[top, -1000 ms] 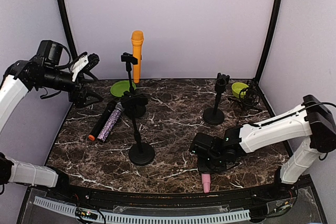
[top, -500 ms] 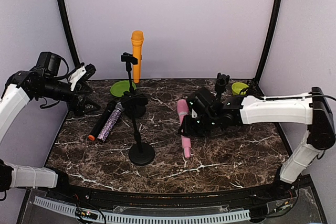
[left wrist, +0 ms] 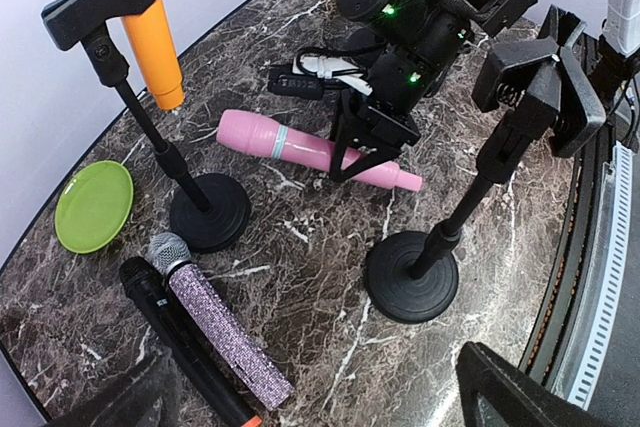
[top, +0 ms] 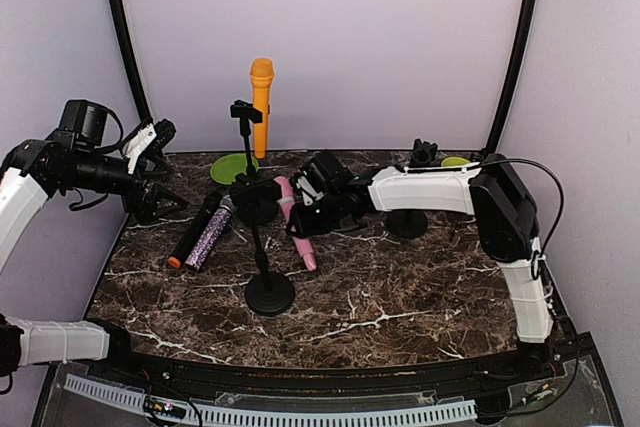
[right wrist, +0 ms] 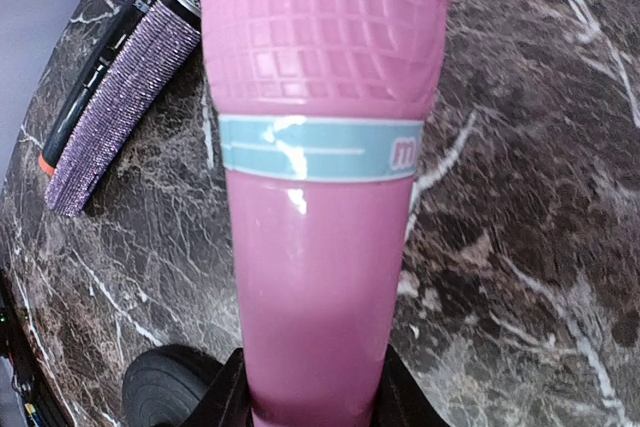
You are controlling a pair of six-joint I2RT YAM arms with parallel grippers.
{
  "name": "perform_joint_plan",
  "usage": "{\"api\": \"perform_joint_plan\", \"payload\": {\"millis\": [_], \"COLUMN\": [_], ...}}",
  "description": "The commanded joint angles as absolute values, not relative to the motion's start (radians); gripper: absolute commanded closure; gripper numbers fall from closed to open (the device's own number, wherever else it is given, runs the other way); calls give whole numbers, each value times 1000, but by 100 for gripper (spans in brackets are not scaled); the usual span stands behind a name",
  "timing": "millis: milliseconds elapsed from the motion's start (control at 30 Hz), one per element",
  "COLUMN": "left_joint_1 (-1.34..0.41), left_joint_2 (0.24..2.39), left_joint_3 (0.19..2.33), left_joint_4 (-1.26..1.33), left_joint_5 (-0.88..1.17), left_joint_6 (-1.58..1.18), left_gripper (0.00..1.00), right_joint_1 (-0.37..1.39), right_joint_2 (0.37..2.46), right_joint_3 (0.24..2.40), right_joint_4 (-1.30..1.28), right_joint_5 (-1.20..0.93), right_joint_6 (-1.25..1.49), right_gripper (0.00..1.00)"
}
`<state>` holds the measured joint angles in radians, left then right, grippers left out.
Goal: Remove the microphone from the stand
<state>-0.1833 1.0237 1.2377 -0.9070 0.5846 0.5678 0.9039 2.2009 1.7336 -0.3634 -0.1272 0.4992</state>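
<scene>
Only R wrist cam shows lettering on pink mic [right wrist: 318, 277].

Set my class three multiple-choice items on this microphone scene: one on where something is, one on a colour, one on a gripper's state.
1. Where is the orange microphone?
A) lying flat
B) clipped in the back stand
C) inside a box

2. What colour is the microphone in the right gripper?
A) black
B) orange
C) pink

3. How is the left gripper?
A) open and empty
B) shut on a cup
C) shut on a cloth

Key:
1 B: the stand's clip grips it well above the base.
2 C: the fingers clamp the pink microphone.
3 A: its fingers are spread wide with nothing between them.
</scene>
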Motion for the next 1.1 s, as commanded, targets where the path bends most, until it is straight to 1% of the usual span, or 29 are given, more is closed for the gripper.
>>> {"api": "perform_joint_plan", "payload": {"millis": [0,167,267,400,500,567,633,767,833,967,1067], "left_joint_1": [-178,-179,-177,-178,-178,-178,-178,-178,-177,-178,-178], "left_joint_2": [1016,1015,1017,1017,1017,1020,1022,1022,1022,1025,1030], "left_joint_3": [1212,1207,1211,1212,1210,1209,1209,1214,1215,1215,1216], "left_joint_4": [-901,-899,-900,-899,-895,-894,-892,-889,-889,-888,-885], "left_joint_5": [612,613,615,622,623,623,624,623,622,625,629], "left_joint_6": [556,560,561,561,558,558,555,550,550,552,550], "left_gripper": [1,1,1,1,1,1,1,1,1,1,1], "right_joint_1": [901,902,902,902,902,902,902,899,895,883,883], "right_joint_2": [2254,2358,2397,2411,2401,2406,2439,2545,2581,2607,2617], "right_joint_3": [1868,1984,2018,1996,1951,1957,2021,2221,2279,2276,2261], "right_joint_4": [-320,-320,-354,-373,-342,-326,-353,-444,-456,-393,-341], "right_joint_5": [-201,-323,-336,-342,-340,-342,-340,-340,-342,-371,-386], "right_joint_6": [423,381,346,323,326,325,312,307,326,381,412], "right_gripper": [100,100,100,100,100,100,100,100,100,100,96]}}
